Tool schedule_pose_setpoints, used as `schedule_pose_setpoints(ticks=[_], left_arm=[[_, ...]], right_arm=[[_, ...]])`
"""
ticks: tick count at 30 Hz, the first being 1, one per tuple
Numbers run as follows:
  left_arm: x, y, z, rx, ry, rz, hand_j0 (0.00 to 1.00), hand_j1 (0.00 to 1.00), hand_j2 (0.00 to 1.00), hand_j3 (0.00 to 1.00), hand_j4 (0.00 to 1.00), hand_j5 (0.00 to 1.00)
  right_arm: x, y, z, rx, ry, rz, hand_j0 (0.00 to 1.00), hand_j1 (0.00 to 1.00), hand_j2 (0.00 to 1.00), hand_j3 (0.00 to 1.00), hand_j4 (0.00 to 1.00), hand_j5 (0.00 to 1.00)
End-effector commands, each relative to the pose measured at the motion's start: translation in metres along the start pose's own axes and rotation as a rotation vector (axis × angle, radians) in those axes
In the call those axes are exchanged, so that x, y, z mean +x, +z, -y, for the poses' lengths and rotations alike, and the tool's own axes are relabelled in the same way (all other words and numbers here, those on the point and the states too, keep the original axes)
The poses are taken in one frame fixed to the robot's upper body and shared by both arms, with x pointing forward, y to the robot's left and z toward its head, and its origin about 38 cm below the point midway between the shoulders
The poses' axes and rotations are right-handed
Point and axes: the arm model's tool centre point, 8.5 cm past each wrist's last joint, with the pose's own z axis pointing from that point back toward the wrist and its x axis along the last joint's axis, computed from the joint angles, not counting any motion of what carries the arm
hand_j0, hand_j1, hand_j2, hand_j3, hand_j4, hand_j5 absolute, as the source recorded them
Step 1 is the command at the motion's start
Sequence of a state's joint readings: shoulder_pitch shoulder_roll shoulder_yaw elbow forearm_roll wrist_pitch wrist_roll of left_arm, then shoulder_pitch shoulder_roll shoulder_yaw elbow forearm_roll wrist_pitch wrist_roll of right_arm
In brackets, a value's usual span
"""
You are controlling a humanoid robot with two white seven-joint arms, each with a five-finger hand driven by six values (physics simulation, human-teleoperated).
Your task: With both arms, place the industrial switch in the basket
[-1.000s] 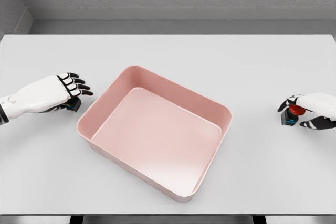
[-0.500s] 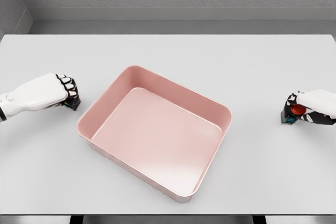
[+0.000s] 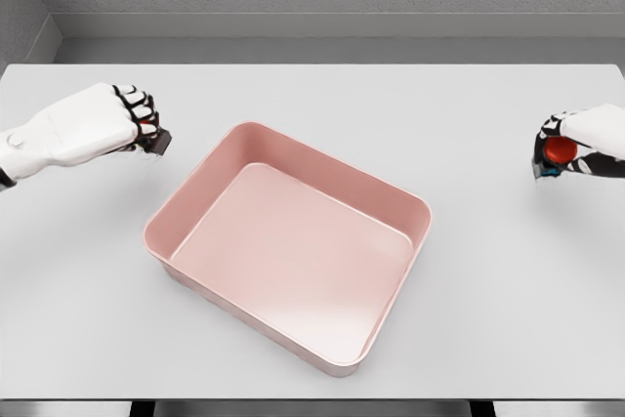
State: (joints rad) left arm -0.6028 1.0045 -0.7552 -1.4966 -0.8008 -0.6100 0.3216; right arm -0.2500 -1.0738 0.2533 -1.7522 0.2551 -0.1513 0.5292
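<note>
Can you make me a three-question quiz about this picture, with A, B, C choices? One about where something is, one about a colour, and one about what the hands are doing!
1. Where is the basket?
A. between the two hands
B. on the floor
C. on the left hand

2. What colour is the basket?
A. blue
B. pink
C. green

3. What is the right hand doing?
A. lying flat and empty
B. holding a red-topped switch
C. pushing the basket

Answers: 1 A, it sits mid-table between the left hand and right hand. 2 B, its walls are pink. 3 B, fingers curl round the red part.
</note>
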Motion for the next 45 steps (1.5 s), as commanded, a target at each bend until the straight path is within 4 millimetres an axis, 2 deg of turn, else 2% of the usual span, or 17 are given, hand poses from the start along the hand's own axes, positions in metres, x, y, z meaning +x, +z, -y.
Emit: schedule_pose_setpoints(ticks=[1,3,8,11,13,19,23,24,25,29,34,36,41,42,45], left_arm=[[0.011,-0.012,-0.029,0.089,-0.02,0.044,0.19,0.19,0.19,0.19,0.19,0.19],[0.027,-0.026,-0.045,0.15,-0.026,0.099,0.19,0.19,0.19,0.19,0.19,0.19],[0.058,-0.052,-0.051,0.233,0.018,0.18,0.2,0.2,0.2,0.2,0.2,0.2],[0.075,-0.068,-0.041,0.213,0.05,0.214,0.2,0.2,0.2,0.2,0.2,0.2],[0.086,-0.079,-0.035,0.196,0.069,0.239,0.2,0.2,0.2,0.2,0.2,0.2],[0.106,-0.088,-0.015,0.116,0.063,0.292,0.24,0.24,0.24,0.24,0.24,0.24],[0.104,-0.088,-0.01,0.086,0.055,0.286,0.35,0.35,0.35,0.35,0.35,0.35],[0.103,-0.088,-0.009,0.068,0.054,0.282,0.44,0.44,0.44,0.44,0.44,0.44],[0.105,-0.087,-0.007,0.07,0.075,0.283,1.0,1.0,1.0,1.0,1.0,1.0],[0.106,-0.086,-0.006,0.057,0.063,0.285,1.0,1.0,1.0,1.0,1.0,1.0],[0.097,-0.082,-0.002,-0.039,0.029,0.272,1.0,1.0,1.0,1.0,1.0,1.0],[0.087,-0.074,-0.005,-0.05,0.015,0.25,1.0,1.0,1.0,1.0,1.0,1.0],[0.063,-0.052,-0.018,-0.053,0.017,0.19,1.0,1.0,1.0,1.0,1.0,1.0],[0.056,-0.045,-0.023,-0.05,0.022,0.169,1.0,1.0,1.0,1.0,1.0,1.0],[0.036,-0.018,-0.032,-0.054,0.078,0.111,1.0,1.0,1.0,1.0,1.0,1.0]], right_arm=[[0.004,0.0,0.001,-0.003,0.012,0.029,0.39,0.39,0.39,0.39,0.39,0.39],[0.005,0.0,0.003,-0.01,0.02,0.039,0.39,0.39,0.39,0.39,0.39,0.39],[0.02,-0.009,0.015,-0.061,0.049,0.129,0.39,0.39,0.39,0.39,0.39,0.39],[0.029,-0.014,0.023,-0.095,0.059,0.172,0.39,0.39,0.39,0.39,0.39,0.39],[0.042,-0.026,0.026,-0.095,0.069,0.216,0.39,0.39,0.39,0.39,0.39,0.39],[0.068,-0.041,0.029,-0.094,0.125,0.34,0.4,0.4,0.4,0.4,0.4,0.4],[0.083,-0.036,0.029,-0.106,0.216,0.481,0.4,0.4,0.4,0.4,0.4,0.4],[0.085,-0.035,0.028,-0.108,0.228,0.503,0.4,0.4,0.4,0.4,0.4,0.4],[0.087,-0.034,0.028,-0.109,0.242,0.52,0.4,0.4,0.4,0.4,0.4,0.4],[0.096,-0.035,0.037,-0.138,0.272,0.567,0.4,0.4,0.4,0.4,0.4,0.4],[0.117,-0.049,0.04,-0.137,0.288,0.63,0.4,0.4,0.4,0.4,0.4,0.4],[0.127,-0.057,0.033,-0.117,0.281,0.664,0.4,0.4,0.4,0.4,0.4,0.4],[0.13,-0.059,0.032,-0.119,0.28,0.672,0.39,0.39,0.39,0.39,0.39,0.39],[0.133,-0.06,0.038,-0.135,0.286,0.68,0.39,0.39,0.39,0.39,0.39,0.39],[0.137,-0.063,0.032,-0.118,0.281,0.692,0.39,0.39,0.39,0.39,0.39,0.39]])
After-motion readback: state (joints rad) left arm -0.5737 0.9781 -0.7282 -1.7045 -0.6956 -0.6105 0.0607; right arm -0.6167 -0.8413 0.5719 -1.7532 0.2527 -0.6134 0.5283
